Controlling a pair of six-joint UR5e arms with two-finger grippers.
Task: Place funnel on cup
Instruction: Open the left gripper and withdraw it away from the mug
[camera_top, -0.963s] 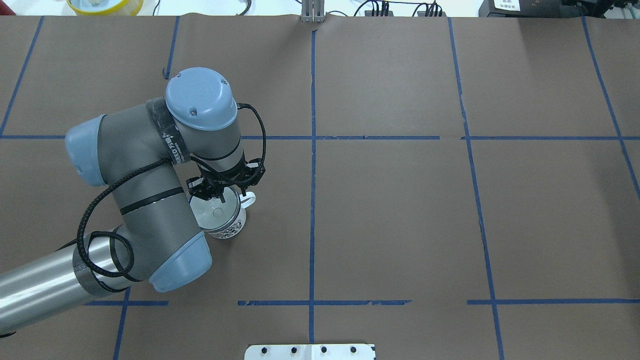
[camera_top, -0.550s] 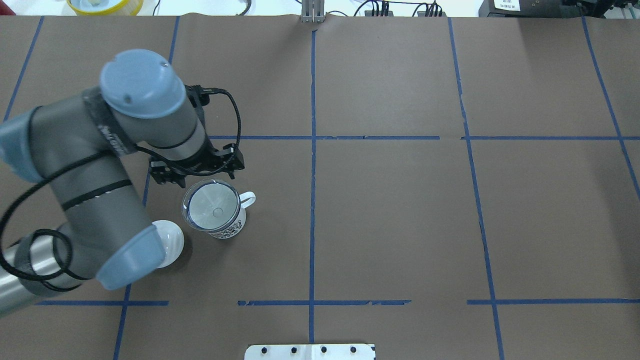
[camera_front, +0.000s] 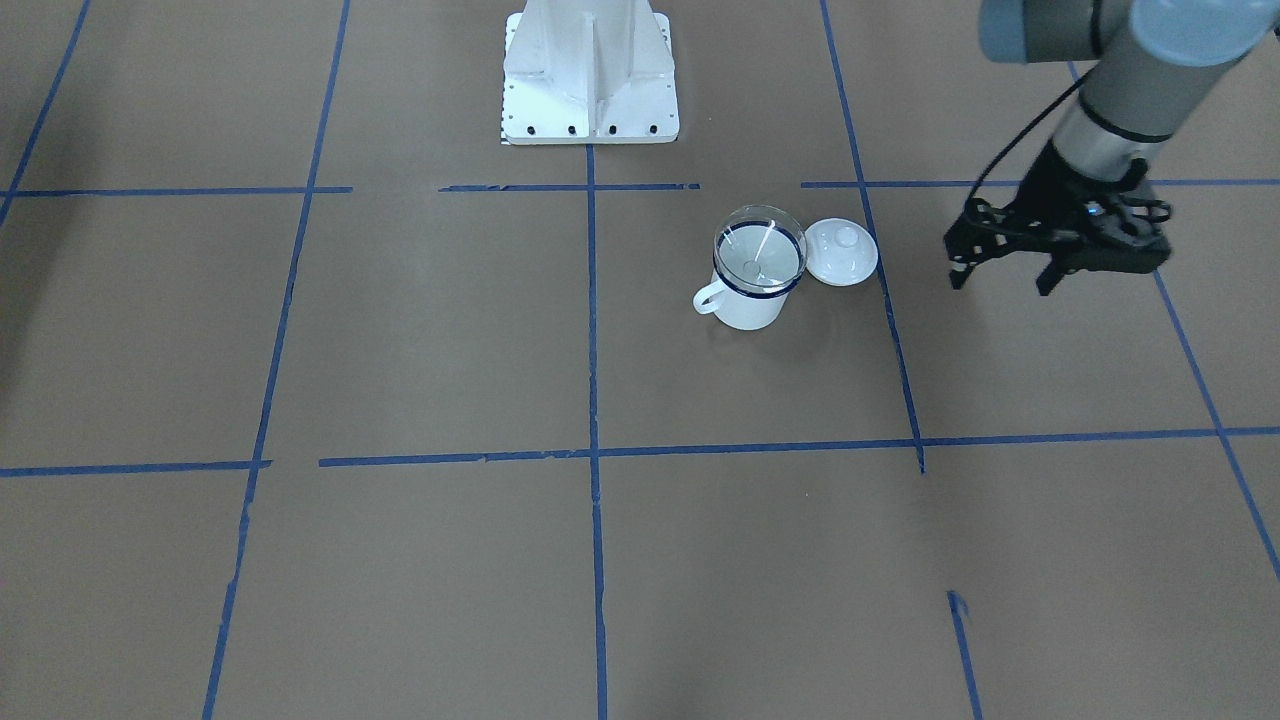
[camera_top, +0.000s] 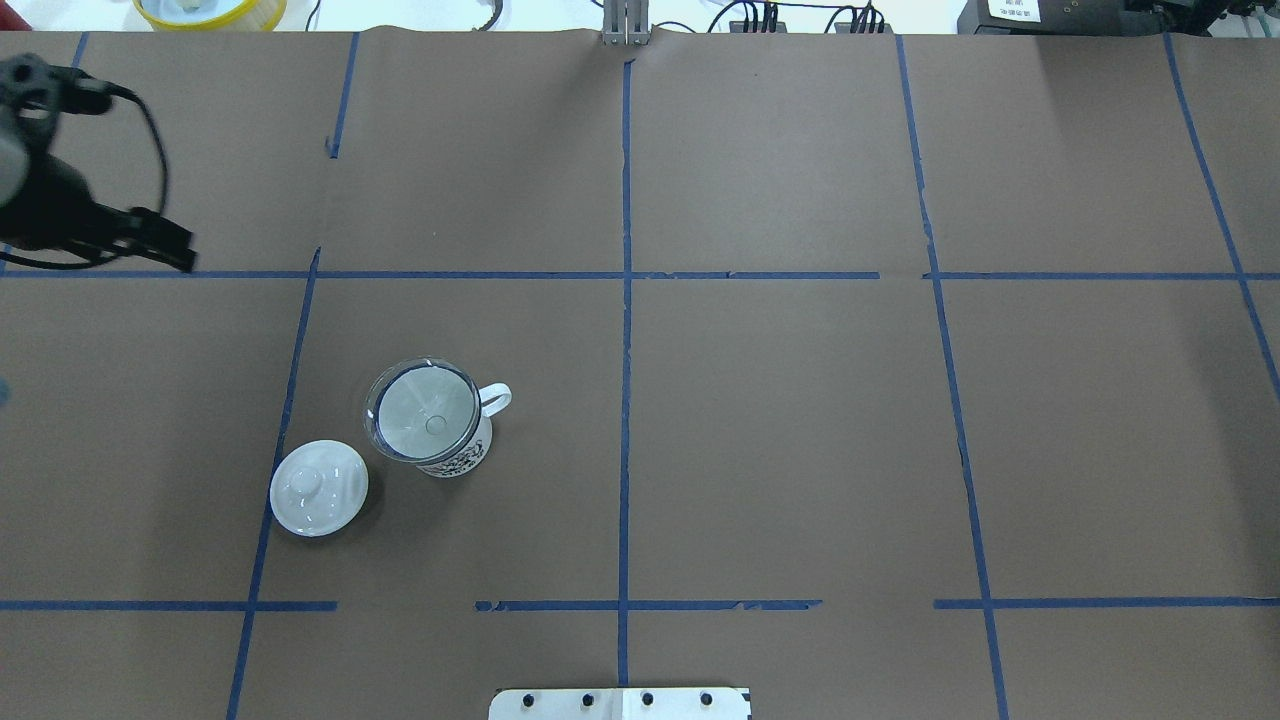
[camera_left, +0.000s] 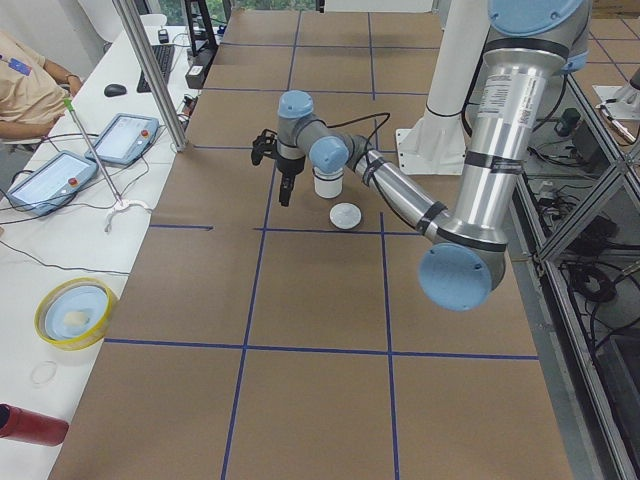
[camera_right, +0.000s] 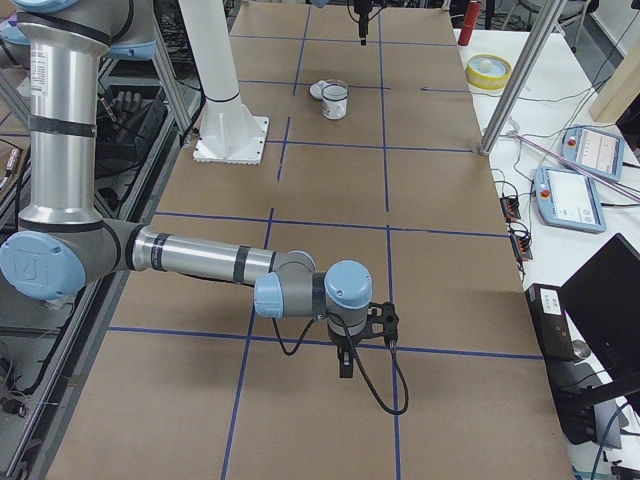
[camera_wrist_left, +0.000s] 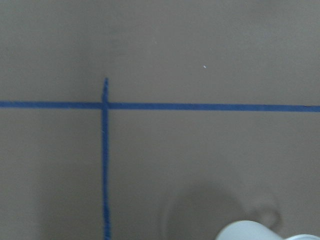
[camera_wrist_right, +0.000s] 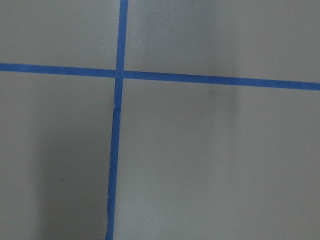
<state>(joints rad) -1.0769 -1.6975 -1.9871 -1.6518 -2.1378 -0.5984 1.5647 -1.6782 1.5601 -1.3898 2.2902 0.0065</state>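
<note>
**Funnel sits on the cup; left gripper hangs empty, well off to the side**

The left gripper (camera_front: 1000, 280) hangs above the table (camera_front: 400, 350) with its fingers spread and nothing between them. The cup (camera_front: 745, 308) stands well apart from it, off to its right and nearer the robot's base (camera_front: 590, 90). The funnel (camera_front: 758, 252) rests on the cup's mouth, its open rim standing above the dark blue rim. Judged from this, the placing looks done.

The funnel looks like thin clear plastic: light, stiff and smooth. It would likely slip or tip under a glancing touch, since nothing but its own weight holds it. If it needs a correction, the rim wall is the best place to pinch, one finger inside the rim and one outside, coming straight down. The cup looks heavier and steady on its flat bottom; its handle points away from the gripper.

A white lid (camera_front: 842, 252) lies just beside the cup, on the side that faces the gripper, so a low sideways approach would meet the lid first. Above the cup, and on its far side from the gripper, the brown paper and blue tape lines (camera_front: 590, 330) show no other things, and the table edges are well apart from both.

The right gripper (camera_right: 345, 362) hovers over the table's other end, far from the cup. Whether its fingers are spread or closed cannot be told.
</note>
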